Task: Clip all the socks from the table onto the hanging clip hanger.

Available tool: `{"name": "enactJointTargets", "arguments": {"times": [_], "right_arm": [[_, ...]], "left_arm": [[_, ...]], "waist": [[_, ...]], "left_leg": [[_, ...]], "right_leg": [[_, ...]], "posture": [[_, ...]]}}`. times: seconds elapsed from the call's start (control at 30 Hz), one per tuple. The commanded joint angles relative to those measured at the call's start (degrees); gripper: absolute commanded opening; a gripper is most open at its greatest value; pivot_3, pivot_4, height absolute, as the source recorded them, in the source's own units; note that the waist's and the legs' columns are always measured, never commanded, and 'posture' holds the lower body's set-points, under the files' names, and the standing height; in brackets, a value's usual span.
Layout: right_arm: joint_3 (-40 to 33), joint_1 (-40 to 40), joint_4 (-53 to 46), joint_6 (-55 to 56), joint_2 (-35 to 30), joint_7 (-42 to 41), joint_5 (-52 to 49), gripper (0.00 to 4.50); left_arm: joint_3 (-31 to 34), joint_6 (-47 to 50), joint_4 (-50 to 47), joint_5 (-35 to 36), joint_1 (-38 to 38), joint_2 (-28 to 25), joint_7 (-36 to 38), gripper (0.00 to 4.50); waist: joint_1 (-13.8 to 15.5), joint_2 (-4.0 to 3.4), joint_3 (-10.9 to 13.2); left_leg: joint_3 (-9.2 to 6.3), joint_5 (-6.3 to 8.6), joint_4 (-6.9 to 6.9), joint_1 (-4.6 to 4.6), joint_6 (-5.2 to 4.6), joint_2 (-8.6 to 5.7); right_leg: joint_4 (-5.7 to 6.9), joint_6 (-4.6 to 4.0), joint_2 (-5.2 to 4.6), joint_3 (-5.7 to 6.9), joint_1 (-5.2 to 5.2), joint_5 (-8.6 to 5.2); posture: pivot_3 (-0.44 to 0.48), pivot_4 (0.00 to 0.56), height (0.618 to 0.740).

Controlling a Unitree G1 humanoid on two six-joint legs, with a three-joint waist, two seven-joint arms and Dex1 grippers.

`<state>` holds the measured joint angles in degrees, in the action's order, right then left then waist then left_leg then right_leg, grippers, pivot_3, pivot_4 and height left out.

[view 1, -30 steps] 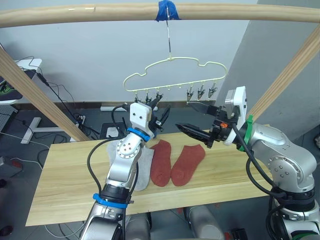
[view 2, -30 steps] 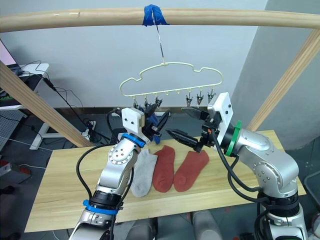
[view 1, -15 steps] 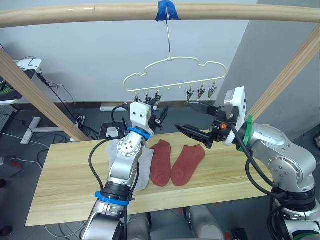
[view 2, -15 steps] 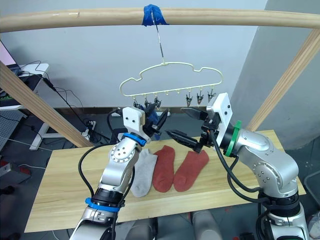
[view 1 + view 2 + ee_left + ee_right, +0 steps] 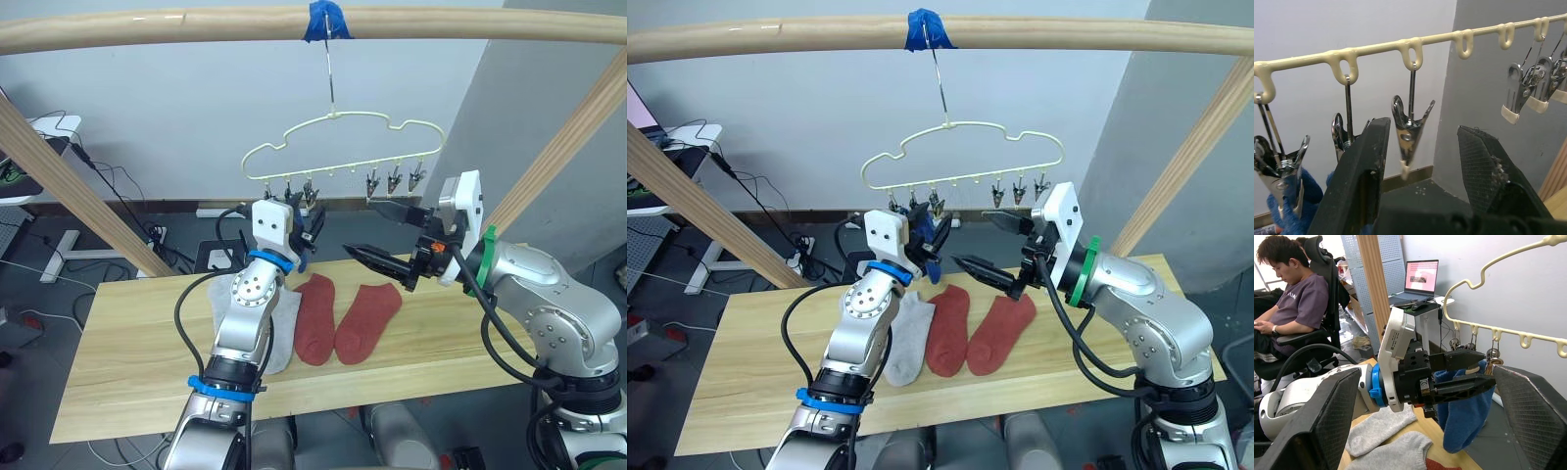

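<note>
The pale-yellow clip hanger (image 5: 343,132) hangs by its hook from the top pole, with silver clips (image 5: 1409,134) along its lower wire. A blue sock (image 5: 1464,416) hangs from the leftmost clips. My left gripper (image 5: 310,227) is raised just under those clips and is open, with one empty clip between its fingers (image 5: 1359,181) and the blue sock beside them. My right gripper (image 5: 361,225) hovers open under the right clips, empty. On the table (image 5: 127,362) lie two light grey socks (image 5: 286,328) and two rust-red socks (image 5: 315,318) (image 5: 370,311).
Round wooden frame poles (image 5: 69,186) slant down at both sides, and the top pole carries blue tape (image 5: 326,20) at the hook. Behind the table, a seated person (image 5: 1293,308) and a laptop (image 5: 1418,281) appear in the right wrist view.
My left gripper has edged slightly sideways and down near the left clips. The right arm and the socks on the table have not moved.
</note>
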<state>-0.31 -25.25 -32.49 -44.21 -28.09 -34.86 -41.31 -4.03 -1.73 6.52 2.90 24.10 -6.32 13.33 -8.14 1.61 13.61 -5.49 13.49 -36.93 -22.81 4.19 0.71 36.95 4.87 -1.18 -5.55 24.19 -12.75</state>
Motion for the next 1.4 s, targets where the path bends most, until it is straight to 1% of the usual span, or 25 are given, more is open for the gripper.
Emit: {"name": "enactJointTargets", "arguments": {"times": [0.03, 0.5, 0.83, 0.93, 1.0, 1.07, 1.13, 1.33, 1.4], "right_arm": [[-0.52, -0.56, -1.97, 0.59, -0.45, 0.34, -0.59, 4.5], [0.02, -0.96, -2.31, 0.3, -0.5, 1.24, -1.07, 4.5], [-0.03, 0.49, -2.27, 1.33, -1.05, 0.68, -0.51, 4.5], [-0.19, 0.6, -2.16, 1.5, -1.16, 0.55, -0.65, 4.5], [-0.27, 0.57, -2.12, 1.51, -1.14, 0.54, -0.76, 4.5], [-0.25, 0.52, -2.03, 1.51, -1.15, 0.49, -0.75, 4.5], [-0.21, 0.45, -1.97, 1.42, -1.19, 0.46, -0.79, 4.5], [0.15, 0.5, -1.54, 1.34, -1.46, 0.19, -0.44, 4.5], [1.27, 0.96, -0.95, 1.94, -2.24, -0.09, 1.56, 4.5]], "left_arm": [[0.53, -1.36, -0.69, -0.18, 0.91, 0.11, -0.16, 2.37], [0.84, -4.1, 5.2, -0.68, 5.92, 1.48, -2.35, 2.37], [0.8, -5.33, 5.77, -1.59, 6.12, 1.16, -3.3, 2.37], [1.04, -5.82, 5.37, -1.02, 5.78, 1.31, -2.69, 1.86], [1.0, -5.65, 5.32, -1.15, 5.69, 1.29, -2.66, 1.26], [1.05, -5.38, 5.23, -0.96, 5.61, 1.38, -2.53, 0.84], [1.1, -5.26, 5.04, -0.78, 5.55, 1.45, -2.45, 0.77], [1.29, -4.95, 4.45, -0.73, 5.52, 1.36, -2.24, 0.77], [1.5, -4.26, 3.48, -0.46, 5.24, 1.07, -1.99, 0.77]], "waist": [[-0.01, 0.0, 0.0], [-0.06, 0.0, 0.0], [-0.22, 0.0, 0.0], [-0.22, 0.0, 0.0], [-0.22, 0.0, 0.0], [-0.22, 0.0, 0.0], [-0.21, 0.0, 0.0], [-0.15, 0.0, 0.0], [-0.13, 0.0, 0.0]], "left_leg": [[0.0, 0.0, 0.0, 0.0, 0.0, 0.0], [0.0, 0.0, 0.01, -0.01, 0.0, 0.0], [0.01, 0.0, 0.0, -0.01, 0.0, 0.0], [0.0, 0.0, 0.01, -0.01, 0.0, 0.0], [0.01, 0.0, 0.01, -0.01, 0.0, 0.0], [0.0, 0.0, 0.0, -0.01, 0.0, 0.0], [0.0, 0.0, 0.0, 0.0, 0.0, 0.0], [0.0, 0.0, 0.01, -0.01, 0.0, 0.0], [0.0, 0.0, 0.0, -0.01, 0.0, 0.0]], "right_leg": [[0.0, 0.0, 0.0, 0.0, 0.0, 0.0], [-0.01, 0.0, 0.0, 0.0, 0.01, 0.0], [0.0, 0.01, 0.0, 0.0, 0.0, 0.0], [-0.01, 0.01, 0.0, 0.0, 0.0, 0.0], [-0.01, 0.01, 0.0, 0.0, 0.0, 0.0], [0.0, 0.01, 0.0, 0.0, 0.0, 0.0], [0.01, 0.01, 0.0, 0.0, 0.0, 0.0], [0.0, 0.01, 0.0, 0.0, 0.0, 0.0], [0.0, 0.01, 0.0, 0.0, 0.0, 0.0]], "posture": [[-0.217, 0.185, 0.74], [-0.223, 0.186, 0.74], [-0.228, 0.19, 0.74], [-0.225, 0.192, 0.74], [-0.224, 0.195, 0.74], [-0.224, 0.195, 0.74], [-0.219, 0.197, 0.74], [-0.214, 0.202, 0.74], [-0.211, 0.203, 0.74]]}}
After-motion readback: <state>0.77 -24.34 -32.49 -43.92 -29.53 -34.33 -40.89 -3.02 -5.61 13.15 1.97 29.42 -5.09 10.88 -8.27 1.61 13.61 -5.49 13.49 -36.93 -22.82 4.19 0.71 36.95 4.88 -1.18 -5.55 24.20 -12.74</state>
